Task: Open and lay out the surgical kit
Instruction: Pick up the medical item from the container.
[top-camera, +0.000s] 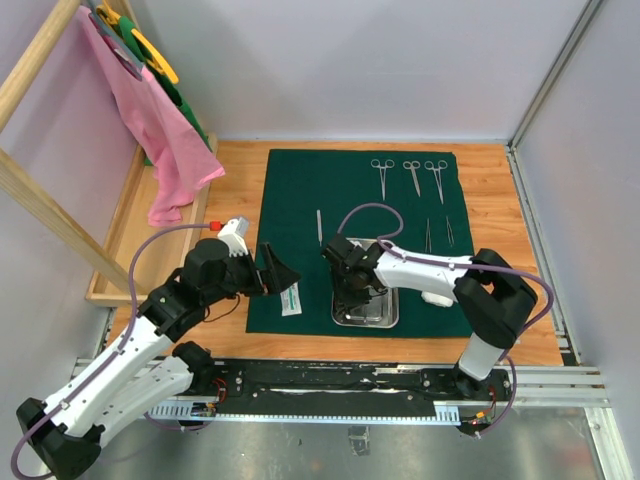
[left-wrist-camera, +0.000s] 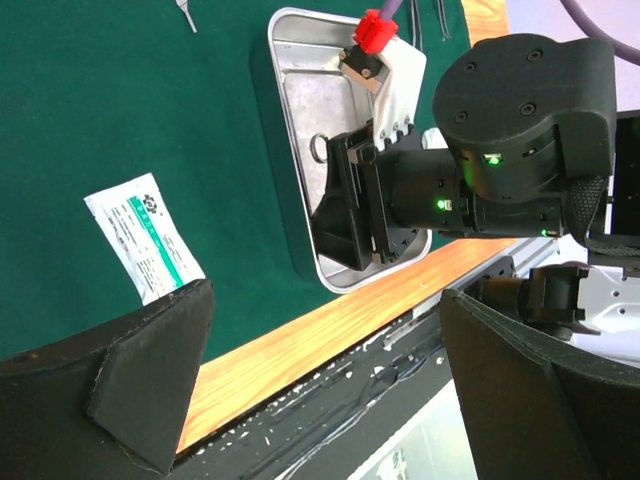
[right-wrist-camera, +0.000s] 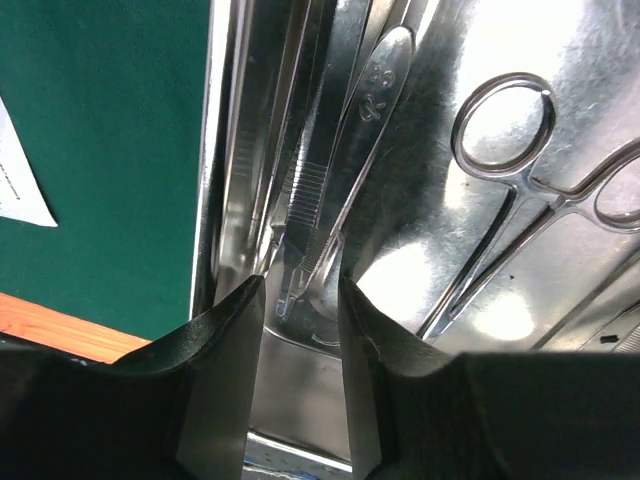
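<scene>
Tweezers, axis: the slim steel tweezers (right-wrist-camera: 305, 195) are laid lengthwise along the tray wall, their long axis running straight away from the right gripper's fingers, ribbed grip uppermost.
Tweezers, place: the near end is seen between the fingertips (right-wrist-camera: 350, 300), low in the tray.
Right gripper (right-wrist-camera: 300, 290): narrowly parted and lowered into the tray; a gap is seen on each side of the tweezers, so nothing is clamped.
Clamp (right-wrist-camera: 528, 185): laid aslant just to the right of the fingers, finger rings pointed away.
Tray (top-camera: 365, 322): set on the dark green cloth (top-camera: 300, 190) under the right gripper.
Left gripper (top-camera: 280, 272): spread wide, nothing held.
Packet (left-wrist-camera: 145, 250): flat on the cloth just ahead of the left gripper's fingers.
Three clamps (top-camera: 410, 175): ranged side by side at the cloth's far edge, rings pointed away.
</scene>
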